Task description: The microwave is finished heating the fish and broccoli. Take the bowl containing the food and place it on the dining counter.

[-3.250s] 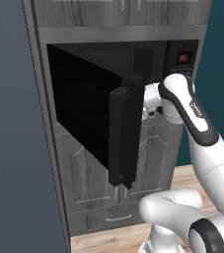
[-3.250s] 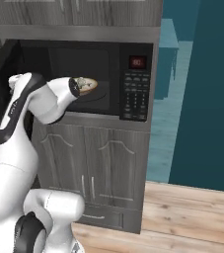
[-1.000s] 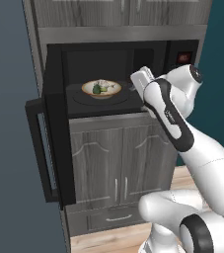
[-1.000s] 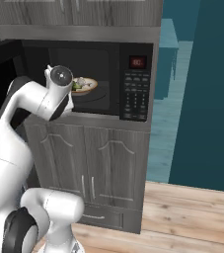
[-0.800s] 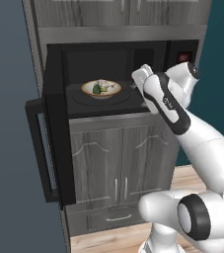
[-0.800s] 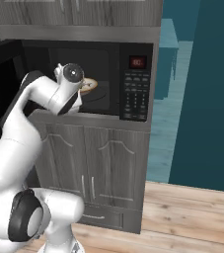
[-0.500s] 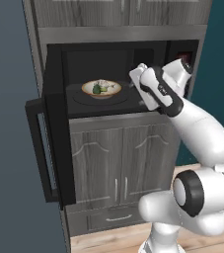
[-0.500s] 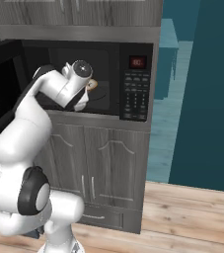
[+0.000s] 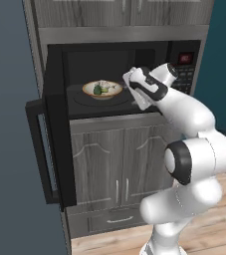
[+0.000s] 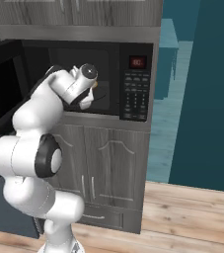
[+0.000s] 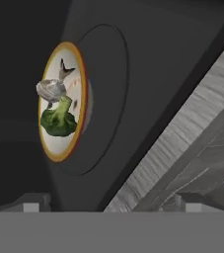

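So: the microwave takes up the upper middle of the left base view, set into grey wood cabinets. Its door hangs swung out toward the left edge of that frame, bar handle facing you, so the cavity is open and your reach into it is unobstructed. The button panel with its red display sits at centre right of the right base view.

Next down in size, the arm folds up from the lower right of the left base view, and its wrist sits at the mouth of the cavity, just right of the turntable. That posture reads as a line-up for a reach inward, not a carry.

The bowl rests on the dark turntable, centre of the cavity, upper middle of the left base view; in the hand view it sits upper left, tipped on edge because the camera is rolled. It is apart from the hand, not touched.

The gripper: you see two dark tips at the bottom of the hand view, set wide, nothing between them. Judge it spread and empty.

Smallest: the broccoli lies against the fish inside the bowl, the fish sticking up above the rim, so a rim pinch needs to clear them.
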